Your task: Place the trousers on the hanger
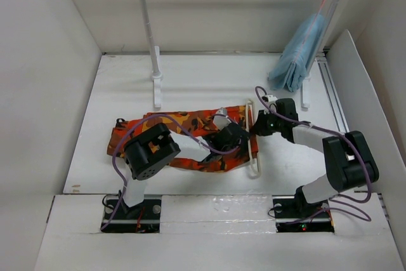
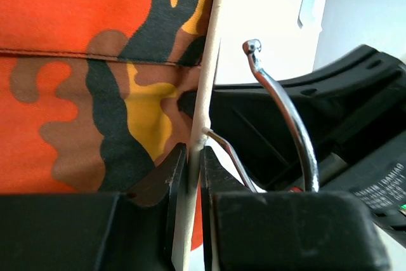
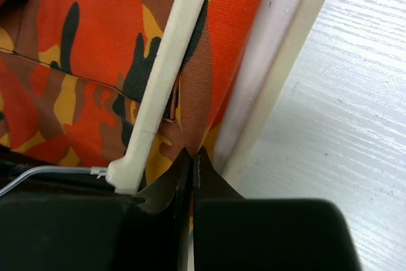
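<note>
1. The trousers (image 1: 190, 120) lie flat on the surface (image 1: 203, 80), and the hanger (image 1: 255, 160) lies at their right end.
2. The left claw (image 2: 193, 157) is clamped on the hanger's cream bar, just beside the metal hook (image 2: 285, 125).
3. The right claw (image 3: 192, 157) is closed. Its tips touch the trousers' cloth between two hanger bars; I cannot tell whether any cloth is pinched.

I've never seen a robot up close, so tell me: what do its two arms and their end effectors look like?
Each arm, the left arm and the right arm, has chunky black joint housings joined by white links, on a black base plate. Purple cables run along both. The left end effector and right end effector each have two flat black fingers tapering to points.
</note>
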### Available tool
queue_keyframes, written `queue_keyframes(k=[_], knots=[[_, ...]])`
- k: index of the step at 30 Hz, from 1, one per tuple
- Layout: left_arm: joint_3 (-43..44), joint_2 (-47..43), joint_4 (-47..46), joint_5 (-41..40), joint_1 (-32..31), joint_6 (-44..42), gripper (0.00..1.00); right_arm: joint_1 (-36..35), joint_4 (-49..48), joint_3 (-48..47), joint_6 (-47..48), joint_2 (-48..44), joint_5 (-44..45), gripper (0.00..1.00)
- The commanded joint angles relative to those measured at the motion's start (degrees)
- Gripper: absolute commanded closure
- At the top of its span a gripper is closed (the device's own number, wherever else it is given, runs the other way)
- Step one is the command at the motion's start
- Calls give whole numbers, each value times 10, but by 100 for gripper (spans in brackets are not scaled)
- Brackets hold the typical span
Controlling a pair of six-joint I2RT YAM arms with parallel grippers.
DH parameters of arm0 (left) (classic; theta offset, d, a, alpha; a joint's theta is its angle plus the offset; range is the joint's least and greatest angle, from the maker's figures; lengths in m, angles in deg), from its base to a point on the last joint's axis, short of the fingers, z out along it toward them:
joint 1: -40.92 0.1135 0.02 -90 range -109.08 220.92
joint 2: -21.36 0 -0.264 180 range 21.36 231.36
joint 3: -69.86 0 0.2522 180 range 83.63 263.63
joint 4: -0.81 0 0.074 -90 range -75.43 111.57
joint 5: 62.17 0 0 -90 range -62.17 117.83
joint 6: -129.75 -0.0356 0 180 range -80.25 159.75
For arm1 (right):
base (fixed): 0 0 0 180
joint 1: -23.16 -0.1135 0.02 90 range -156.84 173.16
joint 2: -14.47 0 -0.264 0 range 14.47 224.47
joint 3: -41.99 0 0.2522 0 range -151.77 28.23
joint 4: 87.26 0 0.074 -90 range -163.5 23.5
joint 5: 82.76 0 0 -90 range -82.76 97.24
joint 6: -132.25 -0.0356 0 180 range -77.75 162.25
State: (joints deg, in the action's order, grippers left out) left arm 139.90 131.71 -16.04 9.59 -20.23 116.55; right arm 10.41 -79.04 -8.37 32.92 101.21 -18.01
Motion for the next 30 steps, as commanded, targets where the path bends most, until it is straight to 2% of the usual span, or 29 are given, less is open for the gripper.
queue_keyframes(k=[1,6,10,16,25,30], knots=[[-9,-7,61,-14,16,-19,100,8,-6,-22,-11,-36,-6,100],[-32,-33,91,-39,23,-49,100,75,53,-46,3,-122,-3,100],[-55,-61,117,-48,36,-65,100,130,138,-53,19,-193,4,100],[-107,-126,143,-59,65,-117,100,211,163,-30,29,-249,11,100],[-163,-220,186,-83,70,-189,100,237,121,-53,17,-170,31,100],[-156,-229,180,-83,63,-281,100,237,91,-72,22,-109,37,100]])
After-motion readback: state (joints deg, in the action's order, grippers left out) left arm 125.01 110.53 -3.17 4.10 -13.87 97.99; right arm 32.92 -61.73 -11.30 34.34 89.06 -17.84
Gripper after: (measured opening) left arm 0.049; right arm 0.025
